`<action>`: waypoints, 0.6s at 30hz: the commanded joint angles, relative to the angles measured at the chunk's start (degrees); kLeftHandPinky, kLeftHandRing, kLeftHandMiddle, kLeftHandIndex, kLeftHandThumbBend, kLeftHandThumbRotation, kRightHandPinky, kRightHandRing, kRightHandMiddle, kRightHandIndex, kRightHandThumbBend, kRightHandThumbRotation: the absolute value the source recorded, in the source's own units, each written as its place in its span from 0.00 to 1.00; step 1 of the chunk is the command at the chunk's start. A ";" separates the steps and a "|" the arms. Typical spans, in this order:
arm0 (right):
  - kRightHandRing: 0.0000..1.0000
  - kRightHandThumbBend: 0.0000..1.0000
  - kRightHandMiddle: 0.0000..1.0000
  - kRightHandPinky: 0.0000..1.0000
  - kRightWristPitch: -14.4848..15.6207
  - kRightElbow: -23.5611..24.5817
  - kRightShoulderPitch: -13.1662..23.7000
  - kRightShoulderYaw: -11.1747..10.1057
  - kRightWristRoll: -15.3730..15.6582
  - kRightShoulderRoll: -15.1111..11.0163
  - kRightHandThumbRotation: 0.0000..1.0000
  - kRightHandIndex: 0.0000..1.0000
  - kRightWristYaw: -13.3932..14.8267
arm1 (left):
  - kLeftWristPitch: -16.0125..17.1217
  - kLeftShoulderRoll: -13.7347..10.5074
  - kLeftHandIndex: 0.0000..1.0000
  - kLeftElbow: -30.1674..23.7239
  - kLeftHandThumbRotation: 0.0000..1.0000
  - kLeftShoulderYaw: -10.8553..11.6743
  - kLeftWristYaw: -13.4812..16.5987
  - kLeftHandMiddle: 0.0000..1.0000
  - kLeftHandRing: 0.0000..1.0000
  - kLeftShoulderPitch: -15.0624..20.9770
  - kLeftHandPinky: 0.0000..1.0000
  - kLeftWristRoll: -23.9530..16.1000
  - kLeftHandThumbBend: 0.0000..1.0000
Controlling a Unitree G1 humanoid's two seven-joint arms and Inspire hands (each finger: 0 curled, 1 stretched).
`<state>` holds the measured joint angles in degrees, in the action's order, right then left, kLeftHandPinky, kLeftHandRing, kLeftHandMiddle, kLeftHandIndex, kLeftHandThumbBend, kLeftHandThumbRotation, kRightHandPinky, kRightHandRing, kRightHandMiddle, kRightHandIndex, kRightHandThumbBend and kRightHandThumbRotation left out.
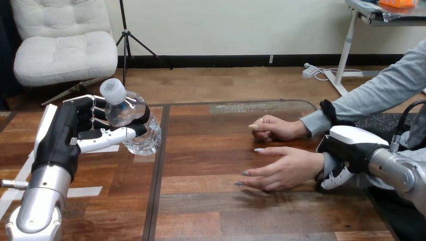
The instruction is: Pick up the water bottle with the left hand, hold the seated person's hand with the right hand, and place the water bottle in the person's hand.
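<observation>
Left hand: it was closed round the water bottle, with the fingers curled behind it and the thumb laid across its front.
Water bottle: it sat in the left hand's grip, clear and tilted. Its white cap stuck up above the fingers and its base poked out below the thumb, over the desk. From where I stood I could not tell whether the base touched the wood.
Right hand: it was clamped on the person's wrist, white shell on top, with its fingers curling in under the wrist.
Person's nearer hand: it reached out just past the right hand, towards the left hand. It was open, with straight fingers, low over the desk.
Person's farther hand: it lay just beyond the nearer one, loosely closed, resting on the desk and clear of the right hand.
Gap: the left hand and its bottle were well apart from the open hand, with bare desk between them.
</observation>
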<state>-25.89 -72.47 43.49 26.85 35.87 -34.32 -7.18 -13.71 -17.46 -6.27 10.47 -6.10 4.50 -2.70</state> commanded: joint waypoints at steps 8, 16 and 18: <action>0.32 0.54 0.38 0.28 -2.12 1.07 0.82 -1.99 -1.80 0.01 0.00 0.38 0.91 | 0.95 -0.89 0.44 -3.59 0.00 -0.86 -0.38 0.42 0.38 2.06 0.31 -0.61 0.66; 0.30 0.53 0.36 0.25 -2.54 1.54 1.04 -2.39 -2.05 -0.19 0.00 0.36 0.56 | 0.70 -0.36 0.43 -4.16 0.00 -1.76 -0.63 0.42 0.38 1.85 0.32 -0.96 0.67; 0.30 0.53 0.35 0.25 -2.72 1.65 1.10 -2.45 -2.01 -0.25 0.00 0.35 0.66 | 0.40 -0.10 0.43 -4.26 0.00 -1.87 -0.71 0.42 0.38 1.90 0.32 -0.82 0.67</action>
<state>-26.84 -72.46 43.20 26.25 35.82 -34.44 -7.17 -13.77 -17.40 -6.38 9.42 -6.77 4.40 -3.57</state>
